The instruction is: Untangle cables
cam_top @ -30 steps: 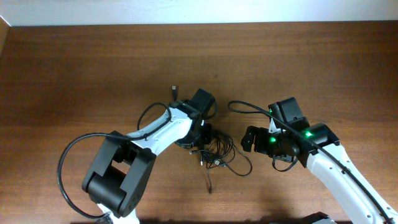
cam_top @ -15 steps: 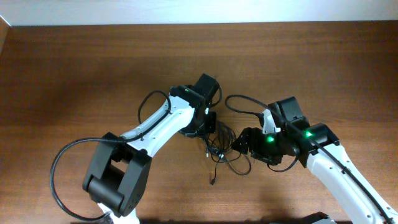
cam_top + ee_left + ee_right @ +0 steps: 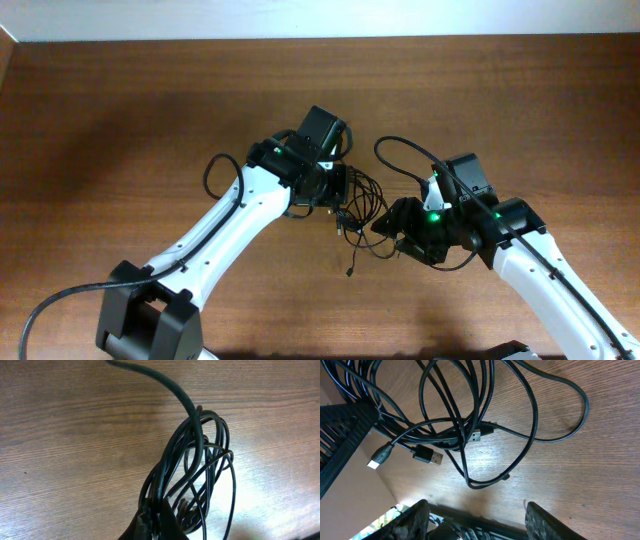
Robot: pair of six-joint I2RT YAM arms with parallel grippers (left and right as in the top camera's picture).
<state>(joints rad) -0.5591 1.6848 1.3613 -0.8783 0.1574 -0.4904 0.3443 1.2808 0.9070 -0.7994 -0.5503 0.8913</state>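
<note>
Separating the strands is the step in hand. At left, the left gripper (image 3: 338, 192) has its jaws pinched on one edge of the tangle of thin black cables (image 3: 362, 205), which hangs above the brown wooden table (image 3: 150, 100) between the two arms; whether one strand or several is pinched is hard to tell. At right, the right gripper (image 3: 392, 222) hovers just beside the loops, jaws spread. The next move probably calls for closing on a single strand near a black USB plug (image 3: 427, 455) and drawing it clear.

Robot lab workstation: bare wooden table (image 3: 120, 110), plain white backdrop (image 3: 300, 15).
</note>
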